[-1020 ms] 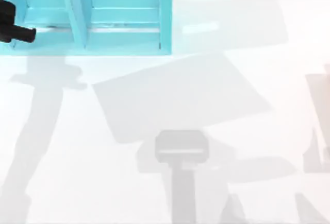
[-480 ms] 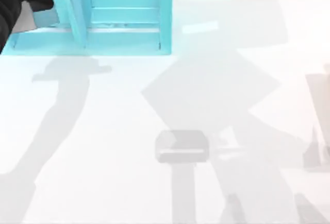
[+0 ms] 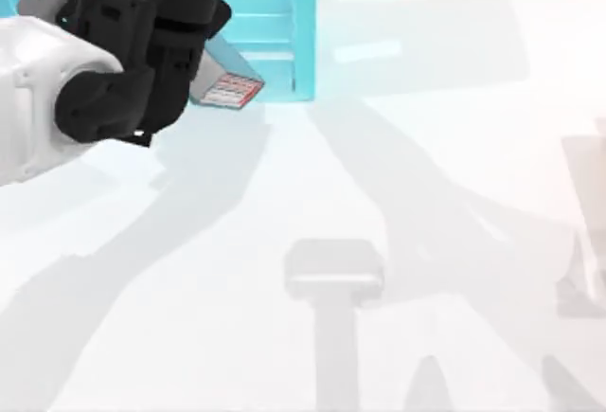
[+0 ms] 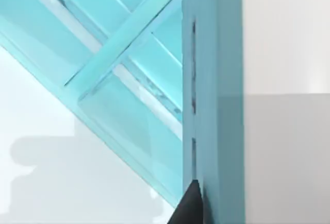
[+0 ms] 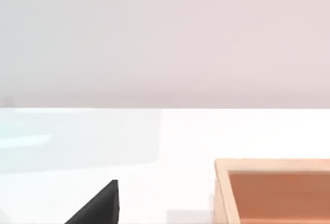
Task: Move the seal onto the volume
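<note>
The seal is out of view. My left arm (image 3: 104, 80) reaches in from the top view's left, high above the table and over the front of the teal shelf unit (image 3: 275, 43). The volume, a grey block with a red and white label (image 3: 227, 91), sticks out from its black wrist. In the left wrist view one dark fingertip (image 4: 188, 208) shows against the volume. In the right wrist view one dark fingertip (image 5: 98, 206) hangs over the white table (image 5: 170, 141).
The teal shelf unit with compartments stands at the table's back left. A tan-rimmed box with an orange inside (image 5: 273, 190) sits on the table in the right wrist view. Grey shadows (image 3: 333, 270) cross the white tabletop.
My left arm has swung in from the top left corner toward the right and now looms large over the shelf unit's front. The shadows on the table have shifted.
</note>
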Available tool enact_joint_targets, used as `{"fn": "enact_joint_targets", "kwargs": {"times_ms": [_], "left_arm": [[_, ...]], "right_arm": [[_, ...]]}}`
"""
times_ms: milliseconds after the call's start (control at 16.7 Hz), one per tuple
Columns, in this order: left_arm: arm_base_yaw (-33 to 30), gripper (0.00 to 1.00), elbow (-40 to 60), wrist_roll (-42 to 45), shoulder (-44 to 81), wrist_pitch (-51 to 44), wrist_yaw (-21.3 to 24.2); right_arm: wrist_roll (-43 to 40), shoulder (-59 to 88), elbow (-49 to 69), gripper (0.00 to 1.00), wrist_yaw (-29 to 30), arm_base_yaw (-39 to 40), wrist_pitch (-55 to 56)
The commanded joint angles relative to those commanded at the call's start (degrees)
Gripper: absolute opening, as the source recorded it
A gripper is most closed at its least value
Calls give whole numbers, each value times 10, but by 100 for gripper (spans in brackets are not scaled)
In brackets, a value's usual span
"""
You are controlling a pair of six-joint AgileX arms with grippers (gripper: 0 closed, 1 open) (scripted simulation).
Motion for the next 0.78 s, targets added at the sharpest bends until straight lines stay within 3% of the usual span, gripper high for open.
{"fn": "enact_joint_targets", "kwargs": {"times_ms": [480,780], "left_arm": [[-195,0,129,-543,206,-204,-178],[-303,0,201,-831,317,-300,-286]], "right_arm": [[0,0,0,100,0,0,0],[0,0,0,100,0,0,0]]}}
